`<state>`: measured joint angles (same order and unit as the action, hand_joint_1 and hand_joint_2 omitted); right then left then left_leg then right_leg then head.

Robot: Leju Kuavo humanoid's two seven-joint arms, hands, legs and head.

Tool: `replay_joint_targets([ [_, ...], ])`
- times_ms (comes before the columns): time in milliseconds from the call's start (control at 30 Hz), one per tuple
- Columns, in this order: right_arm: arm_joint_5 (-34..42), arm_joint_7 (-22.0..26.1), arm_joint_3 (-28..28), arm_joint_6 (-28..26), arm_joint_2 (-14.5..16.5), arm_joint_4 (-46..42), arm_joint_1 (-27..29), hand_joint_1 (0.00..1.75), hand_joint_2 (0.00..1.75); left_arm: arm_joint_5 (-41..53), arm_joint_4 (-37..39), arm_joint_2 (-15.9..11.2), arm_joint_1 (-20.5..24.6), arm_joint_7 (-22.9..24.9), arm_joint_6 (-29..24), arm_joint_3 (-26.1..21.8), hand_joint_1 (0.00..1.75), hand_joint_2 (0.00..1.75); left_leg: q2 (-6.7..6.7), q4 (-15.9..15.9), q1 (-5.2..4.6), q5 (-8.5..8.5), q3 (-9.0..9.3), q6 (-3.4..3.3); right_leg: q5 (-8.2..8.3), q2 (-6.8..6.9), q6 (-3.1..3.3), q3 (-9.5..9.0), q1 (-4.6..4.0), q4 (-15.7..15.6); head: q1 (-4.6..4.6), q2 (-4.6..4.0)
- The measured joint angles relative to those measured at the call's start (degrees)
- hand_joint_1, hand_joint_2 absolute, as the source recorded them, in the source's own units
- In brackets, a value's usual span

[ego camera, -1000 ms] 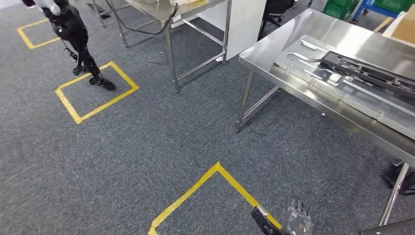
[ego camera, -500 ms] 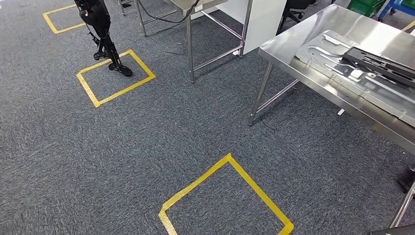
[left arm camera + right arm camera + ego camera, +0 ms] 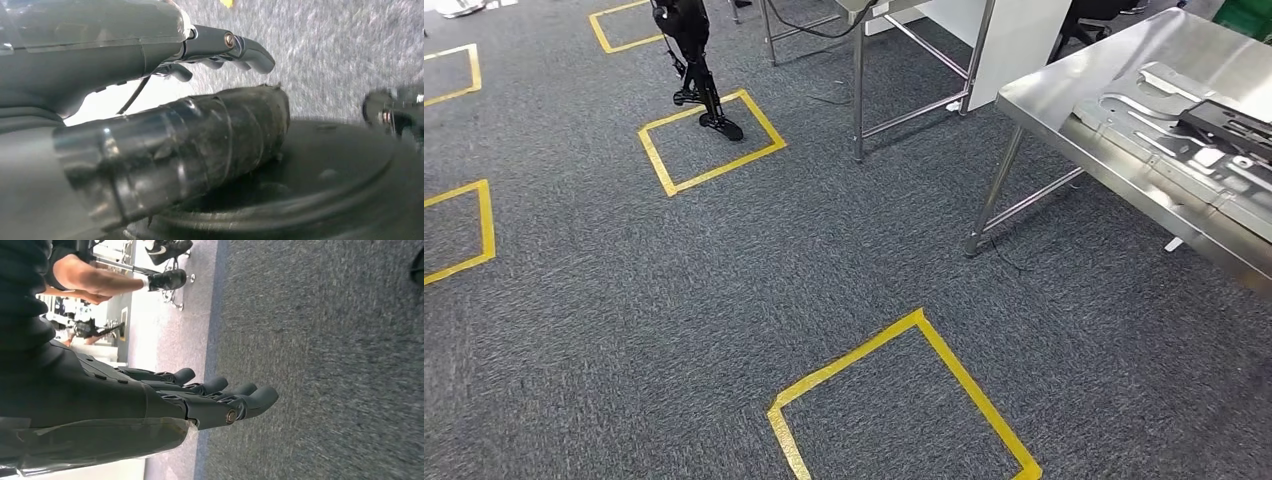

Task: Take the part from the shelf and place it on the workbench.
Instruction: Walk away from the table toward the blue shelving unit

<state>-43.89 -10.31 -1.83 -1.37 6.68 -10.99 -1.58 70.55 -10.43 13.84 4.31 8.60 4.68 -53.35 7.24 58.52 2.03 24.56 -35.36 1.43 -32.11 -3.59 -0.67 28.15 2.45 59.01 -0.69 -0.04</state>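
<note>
left robot hand (image 3: 150, 65): empty, fingers (image 3: 250, 50) slightly curled and close together, above grey carpet, thick thumb alongside
right robot hand (image 3: 165, 400): empty, fingers (image 3: 250, 397) extended side by side, over the carpet
part (image 3: 1236, 125): dark flat piece lying on silver stamped metal plates (image 3: 1154, 120), far right of the surface, cut off by the picture edge
surface (image 3: 1114, 65): steel workbench on thin legs, upper right in head view
floor (image 3: 674, 290): grey carpet with yellow tape squares (image 3: 904, 400), nearest one low centre
other robot's legs (image 3: 694, 60): black, one foot inside a far taped square
person (image 3: 90, 282): arm and dark shoes in right wrist view, far off
</note>
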Motion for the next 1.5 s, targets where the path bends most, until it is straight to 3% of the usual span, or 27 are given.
replay_joint_targets([
  [67,0.0,0.7,-0.4,0.7,0.0,0.0,0.0,0.00,1.75,0.2,0.0,0.0,-0.1,-0.1,0.0,0.0,0.00,0.00,-2.49,2.4,-0.10,1.43,-1.43,0.14,0.46,1.82,1.07,0.41,-0.22,0.1,0.08,0.00],
  [133,0.2,1.3,-0.8,1.3,0.1,0.1,0.1,0.00,1.75,0.6,0.0,0.0,0.1,-0.3,0.1,0.0,0.00,0.00,-5.70,8.9,-0.39,5.47,-4.23,-0.05,0.82,3.77,1.85,0.92,-0.85,0.1,0.15,0.00],
  [200,0.5,2.2,-1.2,2.0,0.1,0.2,0.2,0.00,1.75,0.8,0.0,0.0,0.1,-0.4,0.1,0.1,0.00,0.00,-6.54,15.6,-0.49,8.60,-6.60,-0.32,1.05,5.83,2.24,1.45,-1.58,0.1,0.15,0.00],
  [233,0.7,2.7,-1.3,2.3,0.1,0.2,0.2,0.00,1.75,1.0,0.0,-0.1,0.0,-0.4,0.1,0.1,0.00,0.00,-6.70,16.7,-0.59,8.72,-6.51,-0.57,1.12,6.78,2.35,1.64,-1.90,0.1,0.14,0.00],
  [300,0.9,3.5,-1.5,2.9,0.1,0.3,0.1,0.00,1.75,1.1,0.0,-0.1,-0.1,-0.4,0.1,0.1,0.00,0.00,-7.41,12.2,-1.17,6.34,-2.83,-1.61,1.18,8.49,2.45,1.73,-2.41,0.1,0.14,0.00],
  [367,0.9,3.9,-1.6,3.1,0.2,0.3,0.1,0.00,1.75,1.2,0.0,-0.1,0.0,-0.4,0.1,0.1,0.00,0.00,-10.00,4.1,-2.27,4.40,2.27,-3.04,1.19,9.98,2.42,1.66,-2.67,0.1,0.13,0.00],
  [400,0.9,4.2,-1.6,3.3,0.2,0.3,0.1,0.00,1.75,1.3,0.0,-0.2,0.0,-0.4,0.1,0.1,0.00,0.00,-11.22,1.5,-2.81,4.05,3.74,-3.57,1.23,10.69,2.32,1.59,-2.70,0.0,0.13,0.00],
  [433,1.0,4.4,-1.6,3.5,0.2,0.3,0.1,0.00,1.75,1.4,0.0,-0.2,0.0,-0.4,0.1,0.1,0.00,0.00,-11.96,0.2,-3.22,4.15,4.31,-3.92,1.29,11.40,2.17,1.55,-2.67,-0.1,0.13,0.00],
  [500,1.0,5.0,-1.7,3.8,0.2,0.3,0.0,0.00,1.75,1.4,0.0,-0.3,-0.1,-0.4,0.1,0.1,0.00,0.00,-11.12,-1.0,-3.30,3.64,4.49,-4.37,1.33,12.59,1.72,1.23,-2.66,-0.4,0.14,0.00],
  [533,1.0,5.2,-1.7,3.9,0.2,0.3,-0.1,0.00,1.75,1.4,0.0,-0.3,-0.1,-0.4,0.1,0.2,0.00,0.00,-10.43,-1.8,-3.07,3.24,4.80,-4.55,1.05,11.70,1.44,1.15,-2.60,-0.2,0.09,0.00],
  [600,1.1,5.7,-1.9,4.3,0.0,0.3,0.0,0.00,1.75,1.5,0.0,-0.3,0.0,-0.4,0.1,0.2,0.00,0.00,-8.99,-3.2,-2.53,2.22,5.37,-4.94,-1.22,7.70,0.90,2.39,-2.35,3.0,0.10,0.00],
  [633,1.1,6.1,-2.0,4.6,-0.1,0.3,0.1,0.00,1.31,1.5,0.0,-0.3,0.1,-0.4,0.1,0.2,0.00,0.00,-8.31,-3.5,-2.50,1.98,5.28,-5.01,-2.93,5.41,0.66,3.86,-2.09,6.1,0.12,0.00],
  [667,1.2,6.5,-2.1,4.9,-0.2,0.3,0.3,0.00,0.87,1.6,0.0,-0.3,0.1,-0.4,0.1,0.2,0.00,0.00,-7.52,-3.4,-2.48,1.83,5.12,-5.10,-4.58,4.28,0.45,5.64,-1.90,9.8,0.19,0.00],
  [733,1.2,7.2,-2.1,5.3,-0.4,0.4,0.4,0.00,0.00,1.9,0.0,-0.2,0.0,-0.5,0.1,0.4,0.00,0.00,-5.76,-3.1,-2.42,1.81,4.92,-5.02,-5.29,3.69,-0.03,7.86,-1.51,14.0,0.20,0.00],
  [800,1.0,8.0,-2.1,5.5,-0.6,0.4,0.6,0.00,0.00,2.1,0.0,-0.2,-0.1,-0.5,0.1,0.6,0.00,0.00,-3.90,-2.4,-2.17,2.03,4.80,-4.64,-1.79,3.30,-0.57,6.48,-1.01,10.5,0.20,0.00],
  [867,0.8,8.6,-2.1,5.6,-0.7,0.6,0.9,0.00,0.87,2.3,0.0,-0.3,0.0,-0.5,0.1,0.7,0.00,0.00,-2.20,-1.0,-1.92,2.59,4.20,-3.83,1.39,0.89,-0.95,3.64,-0.50,3.8,0.17,0.00],
  [933,0.6,9.3,-2.1,5.4,-0.8,0.7,1.0,0.00,1.75,2.6,0.0,-0.3,0.1,-0.6,0.1,1.0,0.00,0.00,-0.87,0.1,-1.80,2.90,3.20,-2.88,1.79,-1.01,-0.58,2.77,-0.47,1.3,0.17,0.00],
  [1000,0.4,10.2,-2.1,4.8,-0.9,0.8,0.8,0.00,1.75,2.8,0.0,-0.3,0.0,-0.6,0.0,1.4,0.00,0.00,0.25,0.2,-1.55,2.67,2.48,-2.06,1.87,-0.24,0.35,2.97,-0.74,1.3,0.18,0.00],
  [1033,0.3,10.8,-2.1,4.4,-0.9,0.8,0.7,0.00,1.75,2.8,0.0,-0.3,-0.2,-0.6,-0.1,1.5,0.00,0.00,-0.06,0.4,-1.45,2.74,2.25,-1.80,2.05,0.43,0.79,2.89,-0.79,1.0,0.18,0.00],
  [1100,-0.1,11.8,-2.1,3.5,-0.9,0.8,0.7,0.00,1.75,3.0,0.0,-0.3,-0.2,-0.7,-0.3,1.6,0.00,0.00,-2.77,3.5,-1.45,4.65,0.62,-1.36,2.42,2.10,1.64,2.73,-0.76,0.4,0.28,0.00],
  [1167,-0.5,12.6,-2.1,2.9,-0.9,0.8,0.8,0.00,1.75,3.2,0.0,-0.3,-0.1,-0.9,-0.6,1.6,0.00,0.00,-5.84,10.5,-1.42,8.34,-2.90,-1.03,2.47,4.00,2.07,2.73,-1.06,0.2,0.38,0.00],
  [1233,-0.6,13.0,-2.0,2.6,-0.9,0.8,0.8,0.00,1.75,3.3,0.0,-0.3,0.0,-1.1,-0.7,1.7,0.00,0.00,-6.68,15.8,-1.32,10.03,-5.46,-0.85,2.35,5.94,2.18,2.77,-1.31,0.2,0.38,0.00],
  [1267,-0.6,13.0,-2.0,2.5,-0.9,0.8,0.8,0.00,1.75,3.3,0.0,-0.3,-0.1,-1.2,-0.8,1.7,0.00,0.00,-6.87,15.6,-1.31,9.32,-5.24,-0.88,2.26,6.82,2.19,2.71,-1.38,0.2,0.38,0.00],
  [1300,-0.6,13.1,-2.0,2.5,-0.9,0.8,0.7,0.00,1.75,3.3,0.0,-0.3,-0.1,-1.2,-0.8,1.8,0.00,0.00,-7.21,13.1,-1.33,7.68,-3.84,-1.00,2.15,7.59,2.14,2.59,-1.41,0.2,0.38,0.00],
  [1400,-0.7,13.3,-2.0,2.4,-0.9,0.8,0.6,0.00,1.75,3.5,0.0,-0.3,-0.2,-1.5,-1.2,1.9,0.00,0.00,-10.26,2.2,-1.95,3.34,2.07,-1.80,1.69,9.49,1.56,2.05,-1.62,0.2,0.36,0.00],
  [1467,-0.8,13.4,-2.0,1.8,-0.9,0.8,0.6,0.00,1.75,4.0,0.0,-0.3,-0.2,-2.4,-2.8,2.3,0.00,0.00,-10.90,0.1,-2.56,3.21,2.87,-2.31,1.53,10.55,1.00,1.80,-1.70,0.1,0.34,0.00],
  [1500,-0.9,13.5,-2.0,1.4,-0.9,0.8,0.5,0.00,1.75,4.4,0.0,-0.3,-0.2,-3.1,-4.0,2.6,0.00,0.00,-10.17,-0.1,-2.59,3.05,2.84,-2.60,1.49,11.05,0.70,1.54,-1.67,0.0,0.34,0.00],
])
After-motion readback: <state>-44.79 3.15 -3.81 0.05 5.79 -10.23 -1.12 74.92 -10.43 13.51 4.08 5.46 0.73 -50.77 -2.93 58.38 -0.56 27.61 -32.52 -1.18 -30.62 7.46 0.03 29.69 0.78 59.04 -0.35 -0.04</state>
